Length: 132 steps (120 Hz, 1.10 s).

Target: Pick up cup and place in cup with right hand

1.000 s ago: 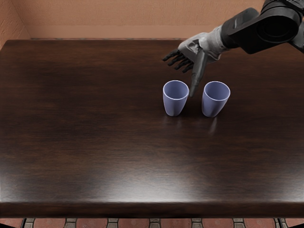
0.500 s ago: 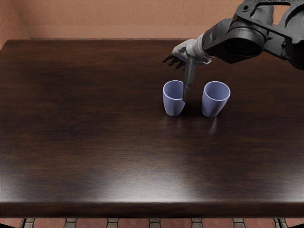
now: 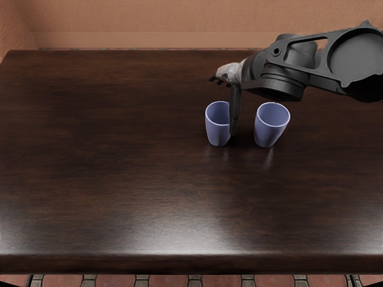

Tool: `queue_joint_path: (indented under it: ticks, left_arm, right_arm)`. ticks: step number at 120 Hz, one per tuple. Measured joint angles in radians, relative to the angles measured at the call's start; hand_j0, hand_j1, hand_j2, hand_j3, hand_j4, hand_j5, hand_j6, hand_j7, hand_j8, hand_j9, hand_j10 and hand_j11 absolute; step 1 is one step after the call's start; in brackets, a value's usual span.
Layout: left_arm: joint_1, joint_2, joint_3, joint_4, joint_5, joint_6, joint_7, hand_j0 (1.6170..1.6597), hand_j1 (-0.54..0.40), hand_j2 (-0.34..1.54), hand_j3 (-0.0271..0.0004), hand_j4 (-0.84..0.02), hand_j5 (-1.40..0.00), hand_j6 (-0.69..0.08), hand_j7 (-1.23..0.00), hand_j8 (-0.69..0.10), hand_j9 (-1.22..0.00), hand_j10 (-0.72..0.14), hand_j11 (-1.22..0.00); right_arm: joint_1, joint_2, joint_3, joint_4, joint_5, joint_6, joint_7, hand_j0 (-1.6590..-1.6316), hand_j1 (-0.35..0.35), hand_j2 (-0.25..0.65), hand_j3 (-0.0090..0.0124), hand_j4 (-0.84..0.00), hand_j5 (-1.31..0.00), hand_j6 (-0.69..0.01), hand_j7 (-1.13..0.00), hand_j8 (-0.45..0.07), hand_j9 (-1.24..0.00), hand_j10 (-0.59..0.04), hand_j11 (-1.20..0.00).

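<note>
1. So my right hand [image 3: 229, 74] is open, holding nothing: thumb [image 3: 235, 113] pointing down over the left cup's [image 3: 216, 130] right edge, other fingers [image 3: 214, 78] behind it. Can't tell if the thumb's touching.
2. Both cups are upright on the table [image 3: 119, 179], right cup [image 3: 267, 131] just beside the thumb.
3. Versus half a second ago, the thumb reaches lower; cups haven't budged.

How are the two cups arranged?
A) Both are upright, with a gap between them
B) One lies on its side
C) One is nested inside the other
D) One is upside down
A: the left cup and the right cup both stand mouth up, with table showing between them.
</note>
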<state>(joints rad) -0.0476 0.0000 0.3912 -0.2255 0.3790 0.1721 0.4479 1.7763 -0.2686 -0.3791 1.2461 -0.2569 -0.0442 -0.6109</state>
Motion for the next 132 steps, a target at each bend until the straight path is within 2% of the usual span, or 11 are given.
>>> queue_joint_path:
  ticks: [28,43,68,132]
  left_arm:
    - [0.0,0.0,0.0,0.0,0.0,0.0,0.0,1.6581,0.349,0.0,0.0,0.0,0.0,0.0,0.0,0.0,0.0,0.0,0.0]
    - [0.0,0.0,0.0,0.0,0.0,0.0,0.0,1.6581,0.349,0.0,0.0,0.0,0.0,0.0,0.0,0.0,0.0,0.0,0.0]
    - [0.0,0.0,0.0,0.0,0.0,0.0,0.0,1.6581,0.349,0.0,0.0,0.0,0.0,0.0,0.0,0.0,0.0,0.0,0.0]
    - [0.0,0.0,0.0,0.0,0.0,0.0,0.0,1.6581,0.349,0.0,0.0,0.0,0.0,0.0,0.0,0.0,0.0,0.0,0.0]
  right_arm:
    - [-0.002,0.048,-0.045,0.014,-0.005,-0.108,0.0,-1.6581,-0.208,-0.023,0.0,-0.12,-0.15,-0.121,-0.15,-0.12,-0.15,-0.119,-0.15]
    - [-0.001,0.07,-0.071,0.015,-0.003,-0.151,0.0,-1.6581,-0.173,-0.029,0.0,-0.148,-0.19,-0.149,-0.19,-0.148,-0.19,-0.148,-0.19]
    - [0.0,0.091,-0.114,0.016,0.007,-0.19,0.0,-1.6581,-0.16,-0.031,0.0,-0.159,-0.21,-0.16,-0.21,-0.159,-0.21,-0.159,-0.21]
    - [-0.011,0.164,-0.173,-0.011,0.012,-0.25,0.0,-1.6581,-0.132,-0.035,0.0,-0.183,-0.24,-0.184,-0.24,-0.183,-0.24,-0.183,-0.24]
